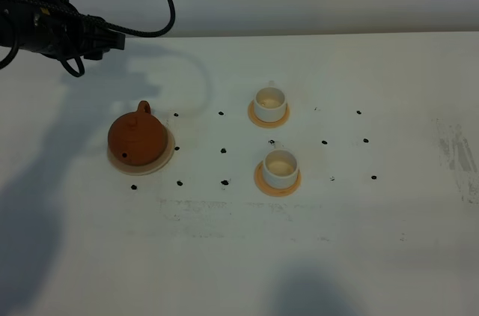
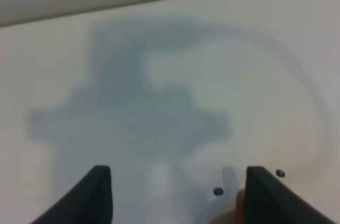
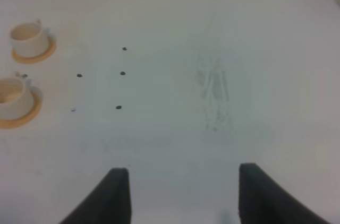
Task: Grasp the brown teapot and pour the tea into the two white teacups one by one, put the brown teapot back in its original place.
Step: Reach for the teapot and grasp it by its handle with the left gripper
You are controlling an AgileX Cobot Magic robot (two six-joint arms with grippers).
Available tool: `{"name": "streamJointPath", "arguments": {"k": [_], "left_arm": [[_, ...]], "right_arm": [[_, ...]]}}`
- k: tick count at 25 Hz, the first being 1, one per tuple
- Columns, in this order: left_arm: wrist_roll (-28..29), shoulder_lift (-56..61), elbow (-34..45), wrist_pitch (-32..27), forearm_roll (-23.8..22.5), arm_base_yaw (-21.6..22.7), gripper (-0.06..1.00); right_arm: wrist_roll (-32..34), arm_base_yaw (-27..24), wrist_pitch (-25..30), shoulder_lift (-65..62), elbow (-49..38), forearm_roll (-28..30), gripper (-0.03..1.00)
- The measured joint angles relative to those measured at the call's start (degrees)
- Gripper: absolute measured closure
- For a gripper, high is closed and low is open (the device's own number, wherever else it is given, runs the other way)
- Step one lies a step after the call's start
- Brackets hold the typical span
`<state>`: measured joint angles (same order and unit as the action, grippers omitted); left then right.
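The brown teapot (image 1: 137, 138) stands upright on the large beige coaster (image 1: 153, 167) at the left of the table. The two white teacups, the far one (image 1: 270, 102) and the near one (image 1: 281, 167), each stand on a small orange coaster at the centre. Their insides look cream and no dark tea shows. My left gripper (image 2: 178, 203) is open and empty, held above the table behind the teapot. A sliver of brown (image 2: 240, 203) shows by one finger. My right gripper (image 3: 178, 197) is open and empty, to the right of both cups (image 3: 25, 35) (image 3: 10, 96).
The white table (image 1: 389, 204) carries small black dot marks around the teapot and cups, and grey scuffs (image 1: 458, 153) near its right edge. My left arm (image 1: 52, 20) with its cable hangs over the back left corner. The right arm is out of the exterior high view.
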<state>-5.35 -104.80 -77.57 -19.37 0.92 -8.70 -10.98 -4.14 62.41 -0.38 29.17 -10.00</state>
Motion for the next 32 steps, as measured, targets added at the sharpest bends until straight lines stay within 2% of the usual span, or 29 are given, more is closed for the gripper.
{"name": "streamJointPath", "arguments": {"k": [10,15,19,27,32], "left_arm": [[-0.9,-0.65,-3.6,-4.45,0.1,-0.26,0.39],[-0.9,-2.81,-5.97,-6.09,0.0,-2.72,0.39],[-0.96,-7.14,-10.77,-8.94,0.22,-4.41,0.39],[3.79,-18.99,-23.33,-18.19,0.27,-5.84,0.39],[7.17,-20.04,-24.51,-20.7,2.72,-5.86,0.39]], "right_arm": [[0.0,0.0,0.0,0.0,0.0,0.22,0.53],[0.0,0.0,0.0,0.0,0.0,0.22,0.53],[0.0,0.0,-0.05,0.0,-0.04,0.22,0.53],[0.0,0.0,-0.05,0.0,-0.04,0.17,0.53],[0.0,0.0,-0.05,0.0,-0.04,0.13,0.53]]}}
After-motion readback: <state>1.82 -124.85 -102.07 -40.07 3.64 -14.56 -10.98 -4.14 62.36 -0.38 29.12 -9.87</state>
